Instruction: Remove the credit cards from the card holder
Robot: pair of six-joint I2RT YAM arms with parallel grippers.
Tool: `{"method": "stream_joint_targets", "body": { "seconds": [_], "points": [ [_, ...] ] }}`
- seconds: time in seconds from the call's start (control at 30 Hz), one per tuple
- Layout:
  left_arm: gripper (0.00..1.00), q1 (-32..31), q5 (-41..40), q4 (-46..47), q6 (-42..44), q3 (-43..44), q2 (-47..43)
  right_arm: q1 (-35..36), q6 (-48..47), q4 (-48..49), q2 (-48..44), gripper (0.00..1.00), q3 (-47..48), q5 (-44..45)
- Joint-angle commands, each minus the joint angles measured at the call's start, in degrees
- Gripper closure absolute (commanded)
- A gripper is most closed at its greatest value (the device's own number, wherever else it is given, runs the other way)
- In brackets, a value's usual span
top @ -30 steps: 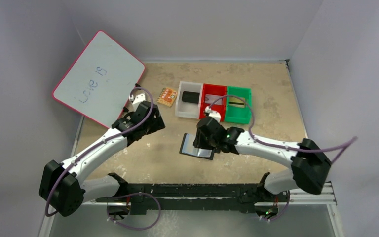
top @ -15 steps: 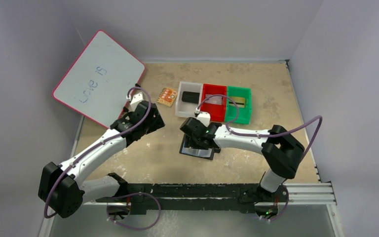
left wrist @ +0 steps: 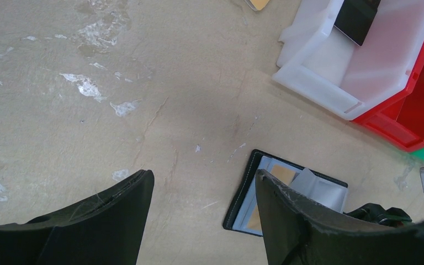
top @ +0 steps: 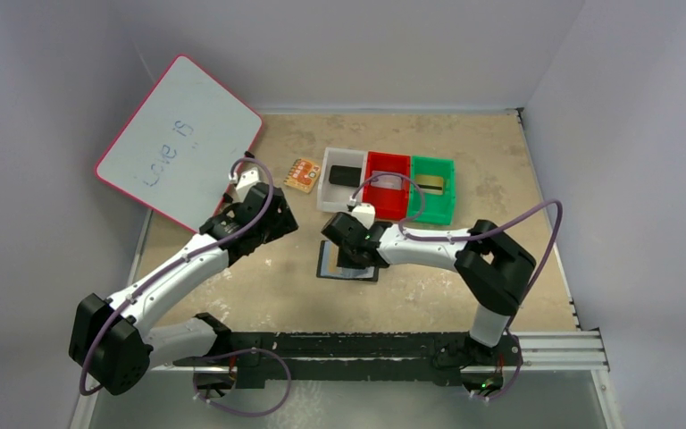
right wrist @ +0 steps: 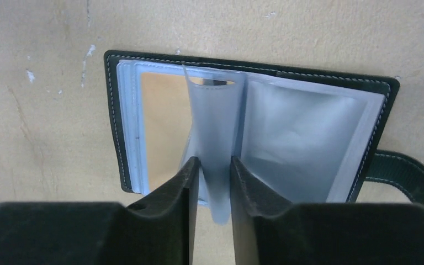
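Note:
The black card holder (top: 329, 266) (right wrist: 309, 132) (left wrist: 248, 193) lies open on the table, pale blue-grey inner faces up. A gold-tan credit card (right wrist: 163, 127) (left wrist: 281, 173) sits in its left pocket. One clear sleeve (right wrist: 215, 121) stands up from the spine, and my right gripper (top: 348, 253) (right wrist: 214, 160) is closing on its lower edge. A silver-grey card (top: 391, 182) lies in the red bin and a gold-tan one (top: 429, 184) in the green bin. My left gripper (top: 277, 222) (left wrist: 203, 174) hangs open over bare table, left of the holder, with nothing in it.
White (top: 329, 198), red (top: 384, 213) and green (top: 436, 217) bins stand in a row behind the holder. A black block (top: 346, 175) lies in the white one. An orange patterned square (top: 302, 174) lies left of the bins. A pink-rimmed whiteboard (top: 179, 143) leans at the back left.
My right arm has swung left over the card holder, which has slid a little left. Its jaws have narrowed on the sleeve. The left arm has not moved.

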Motion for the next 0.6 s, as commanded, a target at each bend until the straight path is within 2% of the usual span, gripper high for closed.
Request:
{"method": "stream_joint_targets", "body": {
  "seconds": [0.0, 0.17, 0.4, 0.57],
  "points": [
    [0.33, 0.23, 0.72, 1.43, 0.46, -0.52, -1.42, -0.31, -3.77, 5.51, -1.12, 0.78, -4.35, -2.88],
    [0.33, 0.17, 6.74, 5.38, 1.41, -1.59, -1.40, -1.73, -6.00, 16.01, -5.49, 0.82, -11.22, -9.01],
    [0.33, -0.04, 26.47, 23.39, -1.98, -6.16, 2.59, -8.78, -6.25, 38.39, -9.90, 0.82, -24.60, -23.91],
    [0.33, -1.41, 31.21, 29.83, -2.81, -5.79, 8.15, -10.84, -3.68, 49.48, -10.87, 0.80, -31.65, -27.75]
  ]
}}
